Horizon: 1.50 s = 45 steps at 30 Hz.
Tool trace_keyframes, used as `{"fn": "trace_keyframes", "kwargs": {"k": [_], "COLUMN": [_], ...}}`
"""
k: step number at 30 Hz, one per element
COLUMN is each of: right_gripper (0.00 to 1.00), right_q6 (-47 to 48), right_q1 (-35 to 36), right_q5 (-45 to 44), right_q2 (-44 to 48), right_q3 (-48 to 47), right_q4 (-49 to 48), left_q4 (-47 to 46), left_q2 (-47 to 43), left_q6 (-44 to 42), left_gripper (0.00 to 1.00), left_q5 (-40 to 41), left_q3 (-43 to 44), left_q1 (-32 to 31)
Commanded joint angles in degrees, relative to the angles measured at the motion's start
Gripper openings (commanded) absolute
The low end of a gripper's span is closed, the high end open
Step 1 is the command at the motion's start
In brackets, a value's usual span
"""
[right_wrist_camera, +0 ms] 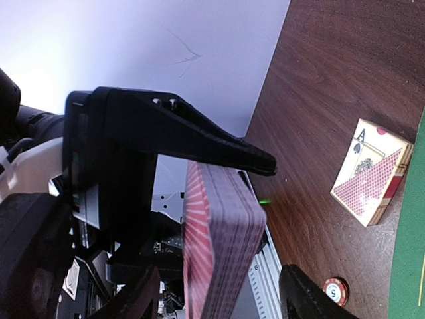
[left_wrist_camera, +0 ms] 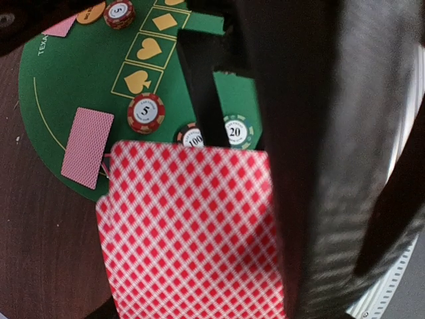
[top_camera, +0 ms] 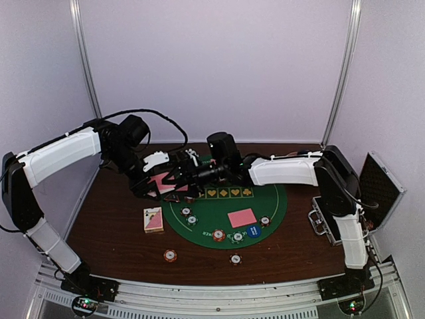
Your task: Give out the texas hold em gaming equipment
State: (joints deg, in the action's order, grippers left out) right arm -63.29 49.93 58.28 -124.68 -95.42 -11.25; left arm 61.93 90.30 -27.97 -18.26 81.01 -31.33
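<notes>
**Right wrist view: left fingers (right_wrist_camera: pixel 199 143) clamped on the deck of cards (right_wrist_camera: pixel 219 239), right fingers (right_wrist_camera: pixel 302 299) spread**

The left pair pinches the pink-backed deck flat between them. The right pair stands apart, one finger on each side of the deck's near end; I cannot tell whether they touch it. Beyond the deck lies the brown table, with the edge of the green mat at the far right. Farther out on the table (top_camera: pixel 113 226) are a card box (top_camera: pixel 153 219) and an orange chip (top_camera: pixel 170 255).
</notes>
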Motion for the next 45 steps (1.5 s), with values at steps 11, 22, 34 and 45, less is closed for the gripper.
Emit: {"fn": "trace_keyframes", "kwargs": {"k": [11,22,34,45], "right_gripper": [0.60,0.46,0.29,0.18], "right_q6": [-3.84,-2.04,1.93,1.10], "right_q1": [-0.30,-2.56,-2.76,-2.73], "right_q5": [1.68,0.93,0.64,0.43], "right_q2": [-4.64,-1.16,4.09,7.40], "right_q3": [-3.54,1.29,2.07,4.12], "right_q4": [-4.36,-3.45,2.08,1.63], "left_q4": [-1.12,-0.93,-0.98,-1.00], "left_q2": [-1.13,-1.39,-1.20,-1.43], "left_q6": [-0.35,-0.55,-0.75,-1.21], "left_gripper": [0.00,0.00,0.00,0.00], "left_q5": [-1.47,-1.41,-0.56,0.37], "left_q3": [1.87,2.13,1.61,0.82], "left_q1": [0.22,0.22,0.22,0.22]}}
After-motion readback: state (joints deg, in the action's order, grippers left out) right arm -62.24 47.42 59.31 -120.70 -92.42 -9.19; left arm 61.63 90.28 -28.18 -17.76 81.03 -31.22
